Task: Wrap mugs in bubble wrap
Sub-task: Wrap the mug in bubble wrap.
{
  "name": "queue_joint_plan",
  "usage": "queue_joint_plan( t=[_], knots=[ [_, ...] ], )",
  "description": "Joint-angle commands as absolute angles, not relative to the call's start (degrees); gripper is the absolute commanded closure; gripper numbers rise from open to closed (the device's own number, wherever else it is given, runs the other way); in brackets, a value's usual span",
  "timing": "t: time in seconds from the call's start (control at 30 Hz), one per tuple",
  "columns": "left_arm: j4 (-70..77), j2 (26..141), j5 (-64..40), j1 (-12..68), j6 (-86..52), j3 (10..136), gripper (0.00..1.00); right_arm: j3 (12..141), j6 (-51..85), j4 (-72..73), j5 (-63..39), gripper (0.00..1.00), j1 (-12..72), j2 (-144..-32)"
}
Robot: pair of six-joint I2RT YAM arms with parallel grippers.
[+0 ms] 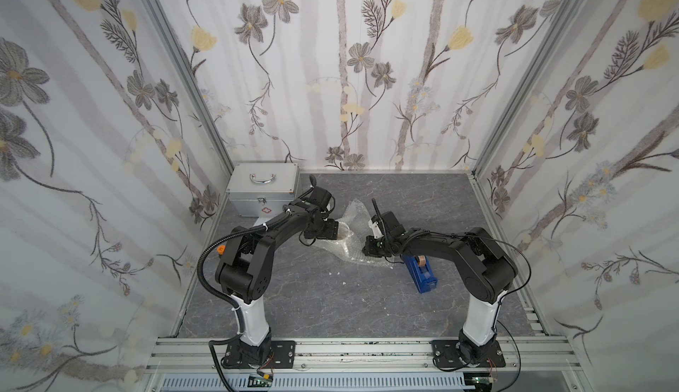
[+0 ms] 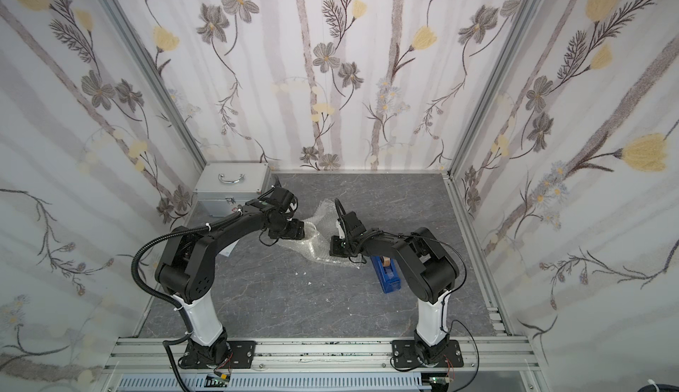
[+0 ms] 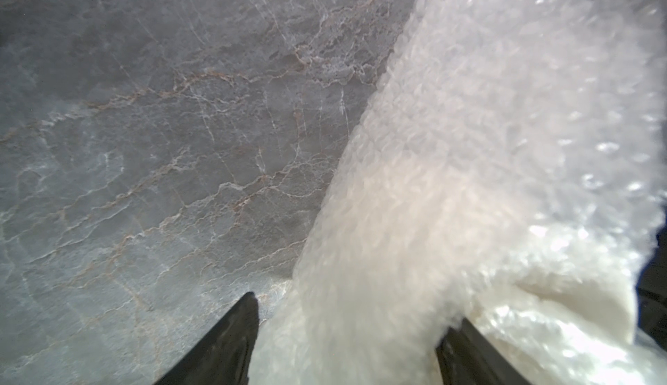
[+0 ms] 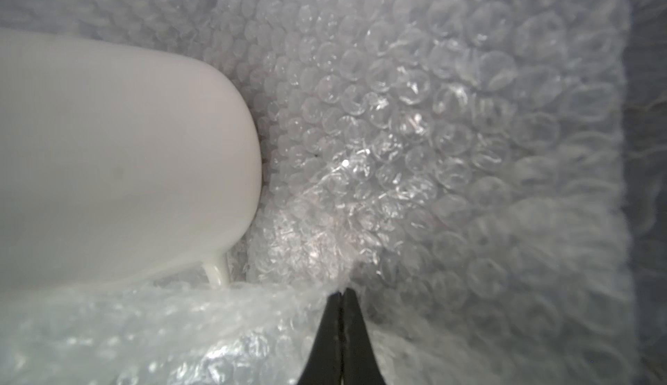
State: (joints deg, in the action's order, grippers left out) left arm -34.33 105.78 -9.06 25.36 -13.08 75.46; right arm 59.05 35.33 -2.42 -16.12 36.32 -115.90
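- right gripper: fingers pinched fully together on an edge of the bubble wrap.
- Step, as judged: draw this flap over the mug. Lift first and keep the sheet taut so it does not snag.
- Mug lies just beside the pinch, its near side bare.
- left gripper: fingers wide apart, straddling the mug's wrapped part. Cannot tell if they press it.

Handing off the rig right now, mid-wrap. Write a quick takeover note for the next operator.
Left gripper: jaws wide, straddling a cream-tinted bundle of the clear, bubble-dotted plastic wrap sheet; firm grip not confirmable.
Right gripper: shut, pinching a wrap edge.
Small cream-white glossy ceramic mug: mid-table on the wrap, one side bare.
Done: wrap partly over the mug.
Left: finish rolling and close the ends, probably with tape; the blue plastic tape dispenser lies by the right arm.
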Motion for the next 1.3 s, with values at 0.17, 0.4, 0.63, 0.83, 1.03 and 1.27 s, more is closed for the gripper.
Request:
queue_joint_plan(
  t=[0.17,0.4,0.63,0.83,1.03,1.27],
  knots=[
    [-35.5,105.2,-8.9,25.5,-13.1,75.5,0.24,55.6,36.1,-5.1,-11.1,0.79,35.4,-100.2],
    [-35.6,105.1,-8.8,25.6,-13.2,75.6,0.24,44.0,38.5,-7.4,-10.5,0.67,34.7,-87.4],
    [-36.0,105.0,-8.6,25.8,-13.1,75.9,0.24,35.5,40.7,-11.5,-11.0,0.65,34.6,-74.4],
    [-36.0,105.3,-8.4,25.8,-13.0,75.8,0.24,29.7,44.0,-8.4,-15.9,0.52,34.6,-72.8],
    [-35.9,105.9,-8.6,25.8,-12.9,76.2,0.24,29.9,44.6,-3.8,-16.9,0.34,34.3,-79.5],
    [-35.8,105.7,-9.0,25.8,-13.1,76.2,0.24,30.6,45.9,0.2,-15.1,0.29,32.9,-86.6]
  ],
)
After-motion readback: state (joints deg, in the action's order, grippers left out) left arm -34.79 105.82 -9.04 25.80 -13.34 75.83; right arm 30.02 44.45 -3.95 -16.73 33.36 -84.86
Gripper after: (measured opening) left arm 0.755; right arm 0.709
